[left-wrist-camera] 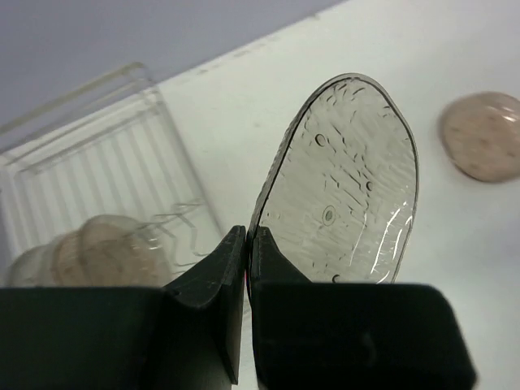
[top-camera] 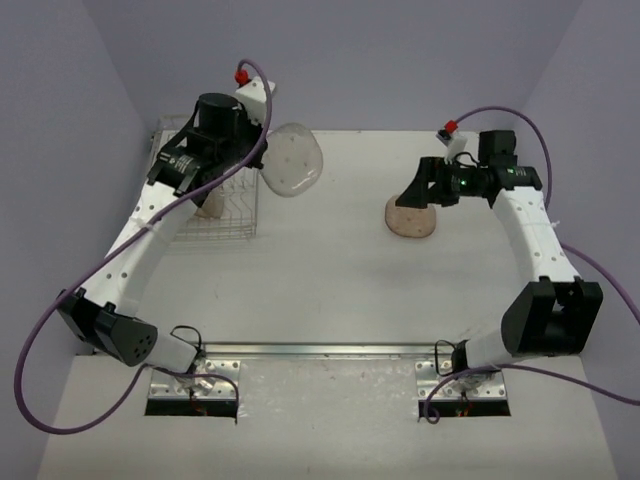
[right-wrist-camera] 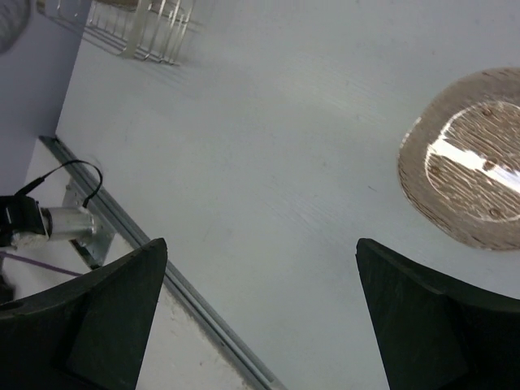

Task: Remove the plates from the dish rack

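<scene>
Your left gripper point(left-wrist-camera: 246, 240) pinches a clear plate point(left-wrist-camera: 349, 179) by its rim, aloft just right of the rack point(top-camera: 230, 222), while your right gripper point(right-wrist-camera: 260, 264) gapes wide and empty; the plate looks light, stiff and slick, so grip the edge squarely.

No text, label, brand, number or sign can be read. Nothing legible is made out on the grey plate point(left-wrist-camera: 349, 187) beyond the left fingers point(left-wrist-camera: 215, 276). The same holds for the dish rack point(left-wrist-camera: 106, 154) left of them and the pink plate point(right-wrist-camera: 471, 162) ahead of the right fingers point(right-wrist-camera: 431, 317).
</scene>
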